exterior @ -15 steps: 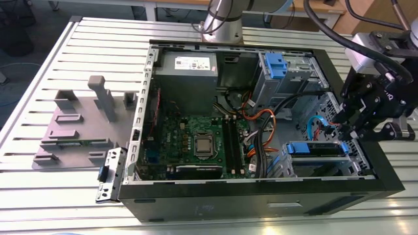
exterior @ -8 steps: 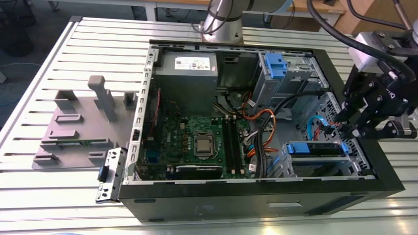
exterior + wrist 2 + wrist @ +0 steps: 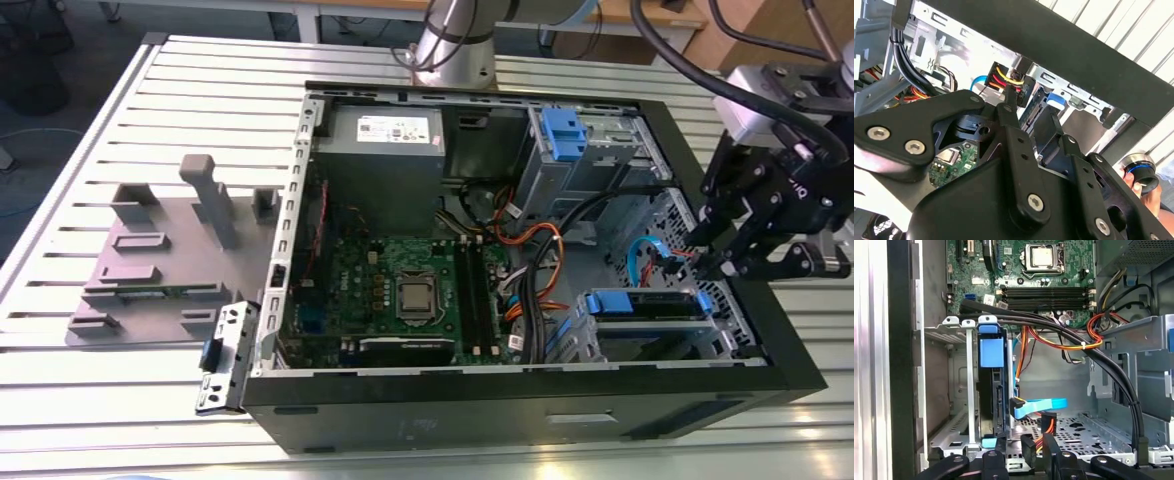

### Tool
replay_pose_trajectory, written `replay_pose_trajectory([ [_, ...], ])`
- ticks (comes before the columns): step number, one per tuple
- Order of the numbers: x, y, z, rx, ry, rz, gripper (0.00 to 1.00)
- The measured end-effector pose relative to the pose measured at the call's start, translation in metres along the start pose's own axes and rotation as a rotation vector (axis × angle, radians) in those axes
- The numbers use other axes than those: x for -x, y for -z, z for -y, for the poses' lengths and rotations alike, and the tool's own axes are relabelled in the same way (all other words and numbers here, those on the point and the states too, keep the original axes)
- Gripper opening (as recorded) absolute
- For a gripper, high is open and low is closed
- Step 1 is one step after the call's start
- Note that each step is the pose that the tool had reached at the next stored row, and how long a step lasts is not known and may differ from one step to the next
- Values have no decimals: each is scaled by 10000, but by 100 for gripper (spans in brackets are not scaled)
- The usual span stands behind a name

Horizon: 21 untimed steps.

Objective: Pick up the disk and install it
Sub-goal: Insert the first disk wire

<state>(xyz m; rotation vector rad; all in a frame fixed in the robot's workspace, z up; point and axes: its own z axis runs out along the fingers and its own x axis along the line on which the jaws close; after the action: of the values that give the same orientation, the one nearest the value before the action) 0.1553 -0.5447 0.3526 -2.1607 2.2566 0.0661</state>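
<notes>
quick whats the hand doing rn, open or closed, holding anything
Hand: open, holding nothing; it is close beside the disk, which stands in the drive bay.

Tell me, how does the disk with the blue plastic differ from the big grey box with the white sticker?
The disk is far smaller than the grey box. The disk has blue plastic rails; the grey box has a white sticker. The disk sits in a metal bay on the exterior view's right; the grey box sits further left. Both are inside the open computer case.
</notes>
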Motion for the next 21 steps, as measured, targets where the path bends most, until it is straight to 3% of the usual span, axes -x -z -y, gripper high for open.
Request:
replay_pose_trajectory([
  [10,25,-72,52,27,62,-6,41],
  [17,25,-76,53,27,65,-6,41],
  [21,25,-76,53,27,65,-5,27],
])
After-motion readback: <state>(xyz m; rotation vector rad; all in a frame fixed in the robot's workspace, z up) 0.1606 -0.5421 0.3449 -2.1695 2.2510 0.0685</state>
